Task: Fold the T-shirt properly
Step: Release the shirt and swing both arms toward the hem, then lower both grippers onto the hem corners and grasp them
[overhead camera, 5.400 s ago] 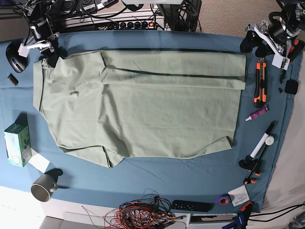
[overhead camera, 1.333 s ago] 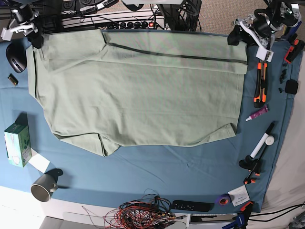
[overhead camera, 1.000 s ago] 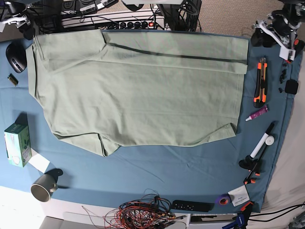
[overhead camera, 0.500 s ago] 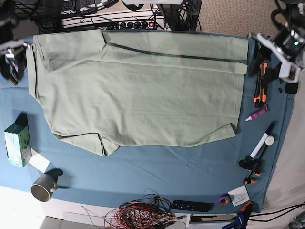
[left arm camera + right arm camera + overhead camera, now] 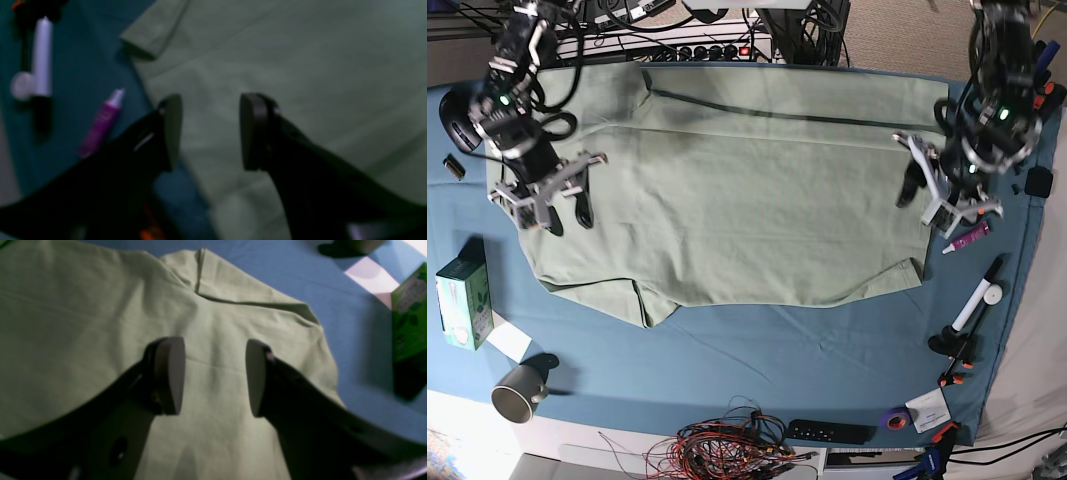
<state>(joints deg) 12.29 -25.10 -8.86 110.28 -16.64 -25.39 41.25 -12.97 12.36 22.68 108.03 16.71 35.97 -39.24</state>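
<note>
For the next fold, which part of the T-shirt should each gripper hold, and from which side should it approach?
Probably the T-shirt's near edge: the left gripper at the hem corner, the right gripper at the folded sleeve. Approach from above, jaws open across the edge, because the cloth lies flat on the table cloth and only its borders offer something to pinch.

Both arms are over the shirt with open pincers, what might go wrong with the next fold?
The left pincer hovers at the T-shirt edge near the purple tube, and may snag it or the blue cloth. The folded-under sleeve ahead of the right pincer may bunch.
</note>
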